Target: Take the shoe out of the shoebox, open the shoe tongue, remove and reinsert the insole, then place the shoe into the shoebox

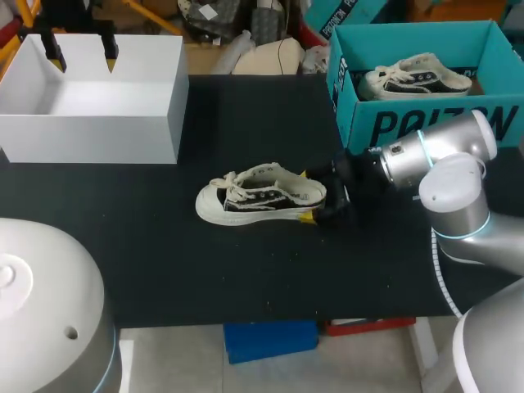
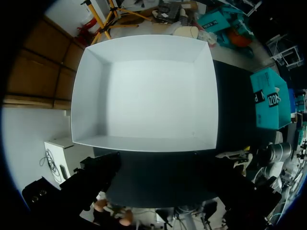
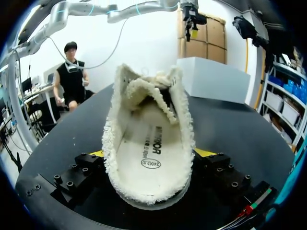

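Your right end effector (image 1: pixel 305 196) is clamped on the heel of the shoe (image 1: pixel 260 196). One yellow tip stands at each side of the heel, and both seem to touch the fleecy collar. The shoe rests on its sole on the black tabletop (image 1: pixel 164 254). Its long axis runs straight ahead from this end effector, with the heel between the fingers and the toe pointing away from them. In the right wrist view you look directly into the opening. The insole (image 3: pixel 151 153) lies flat inside, and the tongue (image 3: pixel 144 88) is ahead of it, under the laces.

Your left end effector (image 1: pixel 83 59) hangs above the white box (image 1: pixel 90 139), well apart from the shoe. Its fingers are apart and hold nothing. So the right arm is clearly the nearer one, but it is busy at the heel. In my judgement the tongue must be lifted by the left arm, which has to come to the toe end, opposite to the right end effector.

The teal shoebox (image 1: pixel 426 123) is beside the right arm, behind its end effector. Another shoe (image 1: pixel 413 78) lies inside it.
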`<state>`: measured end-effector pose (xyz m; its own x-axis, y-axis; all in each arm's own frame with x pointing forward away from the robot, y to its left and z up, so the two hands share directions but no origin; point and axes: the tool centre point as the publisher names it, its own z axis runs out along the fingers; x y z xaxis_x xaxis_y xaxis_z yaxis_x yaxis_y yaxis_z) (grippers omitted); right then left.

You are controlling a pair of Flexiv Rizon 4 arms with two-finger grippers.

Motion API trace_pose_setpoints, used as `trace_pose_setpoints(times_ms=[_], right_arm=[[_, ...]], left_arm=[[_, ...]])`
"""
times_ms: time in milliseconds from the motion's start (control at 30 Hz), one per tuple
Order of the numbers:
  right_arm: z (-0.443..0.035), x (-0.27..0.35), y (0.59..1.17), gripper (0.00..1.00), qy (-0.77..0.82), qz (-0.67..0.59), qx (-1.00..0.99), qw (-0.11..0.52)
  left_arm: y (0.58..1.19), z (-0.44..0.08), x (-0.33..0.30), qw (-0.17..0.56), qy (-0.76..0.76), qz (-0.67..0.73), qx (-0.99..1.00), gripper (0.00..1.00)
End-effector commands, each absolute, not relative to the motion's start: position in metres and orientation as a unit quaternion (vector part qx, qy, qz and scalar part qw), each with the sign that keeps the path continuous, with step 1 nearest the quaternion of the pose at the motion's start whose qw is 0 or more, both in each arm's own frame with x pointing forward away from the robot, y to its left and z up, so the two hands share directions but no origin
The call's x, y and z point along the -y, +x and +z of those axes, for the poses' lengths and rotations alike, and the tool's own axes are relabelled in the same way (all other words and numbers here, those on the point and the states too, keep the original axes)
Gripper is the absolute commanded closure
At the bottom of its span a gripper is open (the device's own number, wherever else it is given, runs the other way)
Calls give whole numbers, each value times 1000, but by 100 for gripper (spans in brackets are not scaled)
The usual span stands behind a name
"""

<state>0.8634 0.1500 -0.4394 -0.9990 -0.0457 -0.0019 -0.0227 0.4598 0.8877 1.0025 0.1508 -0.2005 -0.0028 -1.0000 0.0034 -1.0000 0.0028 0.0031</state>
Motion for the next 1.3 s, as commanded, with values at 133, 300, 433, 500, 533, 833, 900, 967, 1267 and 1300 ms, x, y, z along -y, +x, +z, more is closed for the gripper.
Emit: trace_pose_setpoints(times_ms=[133, 300, 433, 500, 533, 833, 900, 967, 1267, 1300], right_arm=[[-440, -151, 861, 27, 25, -519, 854, 15], [-443, -153, 857, 86, 24, -519, 854, 23], [-445, -153, 857, 100, 21, -516, 856, 26], [-445, -153, 857, 100, 21, -516, 856, 26], [-445, -153, 857, 100, 21, -516, 856, 26], [-445, -153, 857, 100, 21, -516, 856, 26], [-445, -153, 857, 100, 21, -516, 856, 26], [-445, -153, 857, 100, 21, -516, 856, 26], [-445, -153, 857, 100, 21, -516, 856, 26], [-445, -153, 857, 100, 21, -516, 856, 26]], left_arm=[[1002, -200, -150, 2, 707, -1, 708, 0], [1002, -200, -150, 2, 707, -1, 708, 0], [1002, -200, -150, 2, 707, -1, 708, 0], [1002, -200, -150, 2, 707, -1, 708, 0], [1002, -200, -150, 2, 707, -1, 708, 0], [1000, -167, -114, -4, 736, 1, 678, 0], [991, -159, -95, -7, 743, 6, 669, 0], [979, -157, -73, -16, 748, 10, 663, 0], [927, -173, 6, -38, 760, 17, 649, 0], [920, -175, 14, -40, 759, 18, 649, 0]])
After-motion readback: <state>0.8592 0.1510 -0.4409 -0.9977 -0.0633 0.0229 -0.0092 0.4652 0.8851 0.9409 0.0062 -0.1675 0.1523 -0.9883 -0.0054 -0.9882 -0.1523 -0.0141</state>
